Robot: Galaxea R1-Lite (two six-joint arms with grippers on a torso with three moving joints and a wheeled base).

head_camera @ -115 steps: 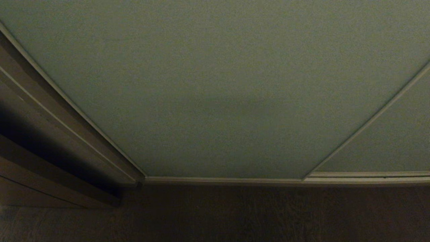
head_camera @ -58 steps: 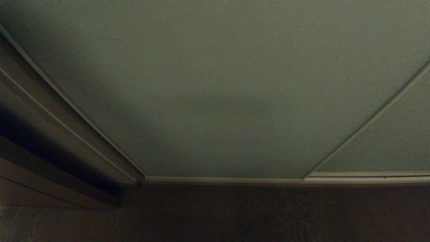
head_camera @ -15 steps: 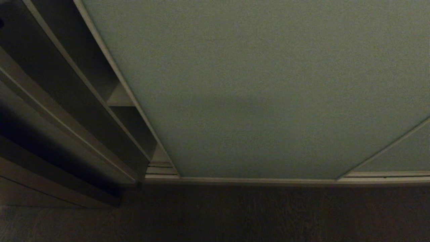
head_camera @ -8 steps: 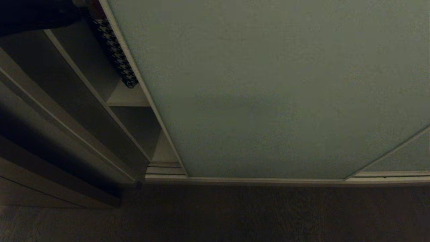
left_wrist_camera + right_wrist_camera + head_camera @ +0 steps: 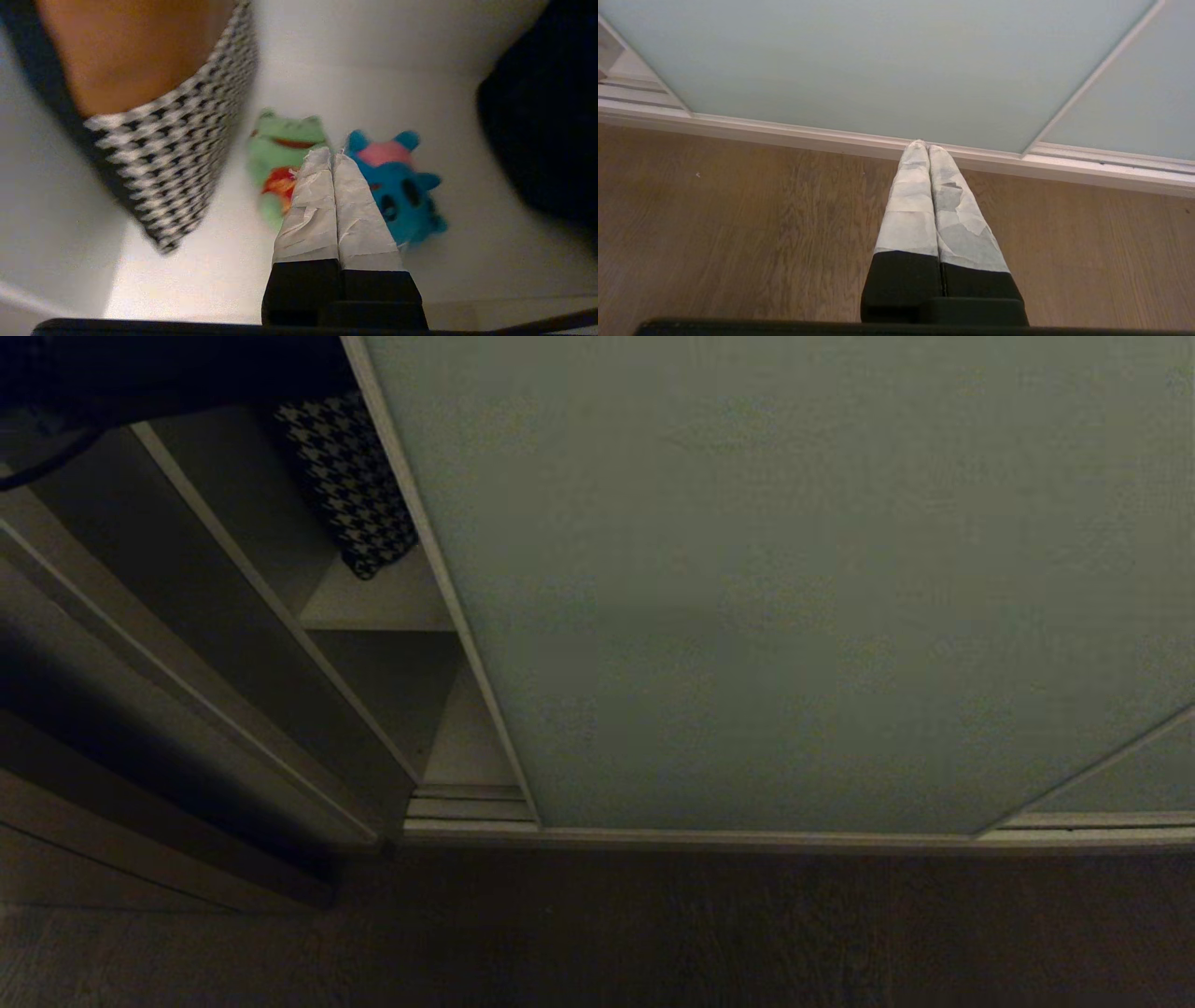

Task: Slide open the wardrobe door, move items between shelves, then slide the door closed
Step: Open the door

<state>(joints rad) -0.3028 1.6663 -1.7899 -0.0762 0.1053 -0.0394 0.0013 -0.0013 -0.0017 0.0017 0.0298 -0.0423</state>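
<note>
The sliding wardrobe door, a pale grey-green panel, stands partly slid to the right, leaving an opening at the left. Inside are an upper white shelf and the bottom board. In the left wrist view my left gripper is shut and empty inside the wardrobe, over a white shelf. Its tips point between the green frog and the blue plush lying side by side. My left arm is a dark shape at the top left. My right gripper hangs shut over the floor.
A houndstooth cushion leans on the upper shelf, close beside the frog. A black bag sits on the blue plush's other side. Brown wooden trim borders the opening on the left. The door's bottom rail runs along the wooden floor.
The door has slid further right, widening the opening and uncovering the cushion and more of both shelves. My left arm has come into the top left. The right arm is still.
</note>
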